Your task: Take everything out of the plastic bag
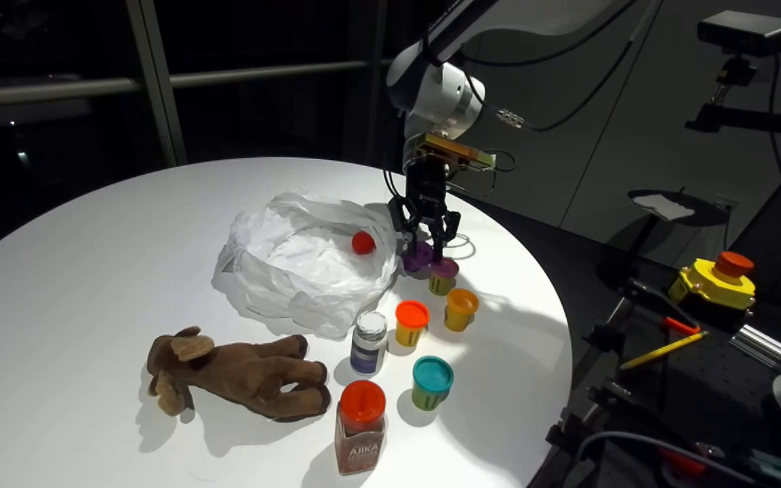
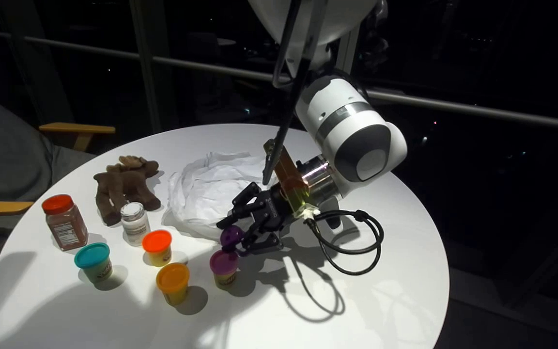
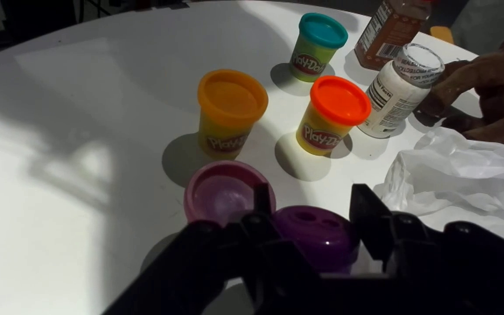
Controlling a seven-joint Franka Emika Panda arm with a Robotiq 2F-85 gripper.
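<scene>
One open-mouthed, wrinkled, translucent white bag (image 1: 302,271) lies towards the tabletop's (image 1: 92,271) far edge in an exterior view; only there does a red ball (image 1: 363,242) show inside. In an exterior view, a chair (image 2: 3,155) stands by the left edge. The wrist view alone makes a white bottle's (image 3: 390,100) lettering legible; the pincer (image 3: 312,210) grips a purple piece (image 3: 317,240).

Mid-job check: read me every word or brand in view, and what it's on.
"AJIKA": red-lidded jar
"Play-Doh": teal-lidded tub
"Play-Do", end hidden: red-lidded tub
"Play-D", end hidden: orange-lidded tub
"SEALED", "FOR YOUR", "Facts": white bottle
Too small or blurred: other bottle and jar print, purple-lidded tub label, gripper lettering.
</scene>
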